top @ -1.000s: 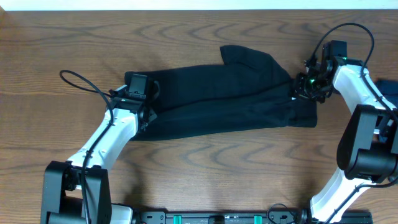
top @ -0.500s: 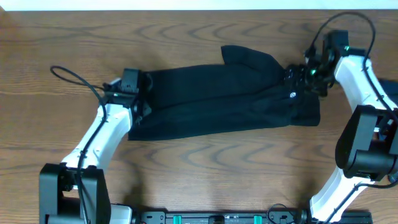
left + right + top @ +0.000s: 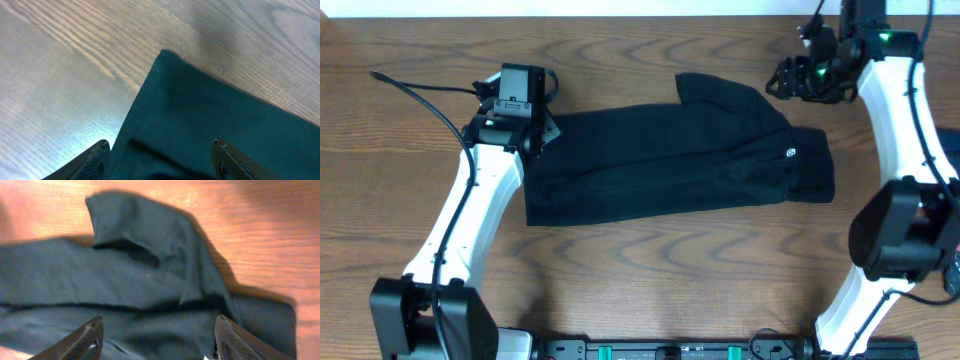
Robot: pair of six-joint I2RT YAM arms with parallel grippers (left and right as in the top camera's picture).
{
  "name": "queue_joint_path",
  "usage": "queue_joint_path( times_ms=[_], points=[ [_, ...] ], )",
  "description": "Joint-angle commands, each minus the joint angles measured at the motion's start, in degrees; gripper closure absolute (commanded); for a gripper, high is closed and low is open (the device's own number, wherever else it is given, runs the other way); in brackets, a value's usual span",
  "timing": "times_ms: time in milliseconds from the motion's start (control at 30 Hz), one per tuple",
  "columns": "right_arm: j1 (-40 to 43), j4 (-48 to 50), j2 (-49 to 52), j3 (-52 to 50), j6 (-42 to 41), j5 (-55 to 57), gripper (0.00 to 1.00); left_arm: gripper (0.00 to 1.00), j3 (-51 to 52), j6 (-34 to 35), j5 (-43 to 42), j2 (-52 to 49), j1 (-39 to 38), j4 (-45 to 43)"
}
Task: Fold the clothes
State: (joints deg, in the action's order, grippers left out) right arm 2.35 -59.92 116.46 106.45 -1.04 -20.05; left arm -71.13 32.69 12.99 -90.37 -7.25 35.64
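Note:
The clothes (image 3: 660, 160) are one black top lying as a long folded band across the middle of the wooden table, with a flap sticking up at the far right and a small white logo (image 3: 790, 153) near the right end. My left gripper (image 3: 532, 130) hovers open over the band's far left corner. In the left wrist view that gripper (image 3: 160, 145) straddles the cloth (image 3: 225, 115) without touching it. My right gripper (image 3: 790, 80) hangs open beyond the flap, off the cloth. Seen from the right wrist, its jaws (image 3: 159, 319) stand wide above the cloth (image 3: 140, 275).
Bare wooden table (image 3: 670, 270) surrounds the garment. The left arm's cable (image 3: 420, 85) loops over the far left of the table. A black rail (image 3: 670, 350) runs along the front edge between the two arm bases.
Both grippers opened and let go of the cloth. The left one rose and drew back to the far left; the right one lifted away toward the far edge. The right end settled flat, showing the logo.

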Motion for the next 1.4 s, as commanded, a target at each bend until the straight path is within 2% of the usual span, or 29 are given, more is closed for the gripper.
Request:
queue_joint_path(
  times_ms=[0,67,133,200,600,767,1200,1233,1300,1367],
  points=[
    [-2.62,1.75,5.46,0.42,3.28,0.76,0.17,0.33,-0.37,-3.78,-1.44,-3.41,1.09,-2.58],
    [-3.56,3.52,7.45,0.42,3.37,1.64,0.01,0.27,-0.37,-6.56,-1.40,-4.87,1.51,-5.38],
    [-4.46,5.70,9.38,0.44,4.11,1.92,0.01,0.17,-0.37,-9.49,-1.40,-6.05,1.90,-8.39],
    [-5.20,7.61,10.91,0.44,4.17,2.05,0.01,0.15,-0.37,-10.86,-1.40,-7.41,2.60,-10.95],
    [-7.08,17.77,13.79,0.44,4.59,4.92,0.01,0.16,-0.37,-11.69,-1.46,-16.65,7.06,-19.50],
    [-7.41,22.40,13.86,0.44,4.55,5.27,0.01,0.16,-0.79,-11.67,-3.91,-21.40,7.06,-24.55],
    [-8.00,27.47,14.43,0.42,4.55,5.27,0.01,0.16,-3.28,-10.05,-7.08,-29.64,7.06,-29.55],
    [-8.00,27.87,14.69,0.42,4.55,5.29,0.02,0.16,-3.28,-9.68,-7.54,-29.83,7.06,-29.59],
    [-8.00,28.87,15.91,0.42,4.31,5.27,0.10,0.20,-3.28,-9.29,-8.13,-30.01,7.06,-29.83],
    [-8.00,29.55,17.68,0.42,3.98,5.27,0.12,0.20,-3.28,-8.85,-8.13,-30.01,7.02,-29.79]
  ],
)
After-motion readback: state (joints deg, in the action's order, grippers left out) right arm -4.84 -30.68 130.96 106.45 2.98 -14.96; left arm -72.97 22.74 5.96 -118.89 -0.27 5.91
